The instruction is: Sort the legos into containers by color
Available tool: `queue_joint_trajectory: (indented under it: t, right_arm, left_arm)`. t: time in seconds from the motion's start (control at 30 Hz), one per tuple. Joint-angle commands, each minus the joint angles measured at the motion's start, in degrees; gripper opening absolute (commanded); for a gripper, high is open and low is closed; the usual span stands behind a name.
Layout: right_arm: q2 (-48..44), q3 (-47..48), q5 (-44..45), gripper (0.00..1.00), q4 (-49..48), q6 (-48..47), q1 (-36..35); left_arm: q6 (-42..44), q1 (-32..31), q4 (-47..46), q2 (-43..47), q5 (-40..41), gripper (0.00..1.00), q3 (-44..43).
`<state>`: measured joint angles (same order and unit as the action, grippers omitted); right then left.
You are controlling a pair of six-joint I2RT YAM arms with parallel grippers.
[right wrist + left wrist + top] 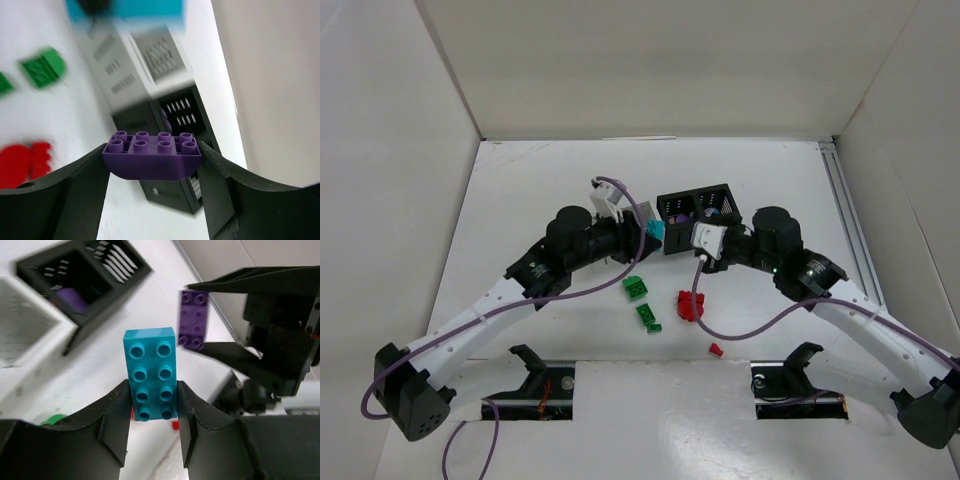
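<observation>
We find the left gripper (153,392) pinching a teal brick (150,365) by one end, its long axis running out past the fingertips. The right gripper (152,150) clamps a purple brick (150,162), long axis spanning the jaws. Both hang beside the black bin (695,191).

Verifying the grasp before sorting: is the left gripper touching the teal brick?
Touching. The left wrist view shows the left gripper with its fingers pressed against both long sides of the teal brick, no gap.

Held in right tool (153,159): purple brick (150,167), probably black bin (170,194) behind
</observation>
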<state>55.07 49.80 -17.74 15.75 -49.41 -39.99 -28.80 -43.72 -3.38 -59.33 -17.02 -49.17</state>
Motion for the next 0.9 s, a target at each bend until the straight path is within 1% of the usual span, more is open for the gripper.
queue_joint_trajectory:
  t: [0.0,0.1,0.2,0.3,0.33,0.37,0.43,0.47,0.53,0.57,0.63,0.7,0.8,0.83,0.87]
  right_arm:
    - [-0.8,2.8,6.7,0.28,3.0,1.1,5.0]
    - [-0.2,3.4,6.7,0.28,3.0,0.5,8.5]
    - [1.4,4.2,3.2,0.28,3.0,-0.2,10.5]
    - [6.6,7.4,0.6,0.29,1.9,-1.0,10.5]
    - [8.2,8.1,-0.2,0.30,0.2,-1.0,10.5]
    - [11.7,10.0,-0.9,0.30,-0.4,-1.0,10.5]
    - [15.7,12.8,-1.5,0.30,-0.4,-1.0,11.0]
    - [19.6,15.8,-1.5,0.30,-0.4,-1.5,11.0]
    - [23.4,18.7,-2.8,0.31,0.2,-1.5,11.0]
    - [26.6,20.8,-2.8,0.34,0.2,-0.7,11.6]
    - [29.4,22.8,-3.4,0.34,0.2,-0.7,11.6]
    - [32.5,24.9,-3.4,0.37,-0.4,0.4,11.6]
    - [35.4,26.2,-3.4,0.48,-0.4,0.9,12.2]
    - [36.0,26.8,-3.4,0.60,-0.4,0.9,12.2]
    - [36.0,26.8,-4.5,0.64,-0.4,0.9,12.2]
  left_arm:
    - [1.1,2.3,5.8,4.0,7.9,0.00,0.1]
    - [0.5,2.3,7.4,5.4,11.5,0.00,0.1]
    - [-0.2,2.3,8.6,6.0,14.5,0.00,0.1]
    - [-1.3,2.9,10.1,4.5,17.3,0.00,-0.6]
    - [-1.3,3.7,10.1,3.9,17.8,0.00,-1.4]
    - [-1.3,3.7,11.0,3.2,17.8,0.00,-1.5]
    - [-1.8,5.1,11.8,2.0,17.8,0.00,-2.9]
    - [-1.8,5.7,11.8,1.2,17.8,0.00,-2.9]
    - [-1.8,5.8,11.8,1.2,17.8,0.00,-2.9]
    - [-1.8,5.8,11.8,1.2,17.8,0.00,-2.9]
    - [-1.8,5.8,11.8,1.2,19.2,0.00,-2.9]
    - [-1.8,6.3,12.3,1.2,19.8,0.00,-2.9]
    - [-1.8,6.3,13.0,1.8,20.4,0.01,-2.9]
    - [-1.8,6.3,13.0,1.8,20.4,0.04,-2.9]
    - [-1.8,6.3,13.0,1.8,21.0,0.04,-2.9]
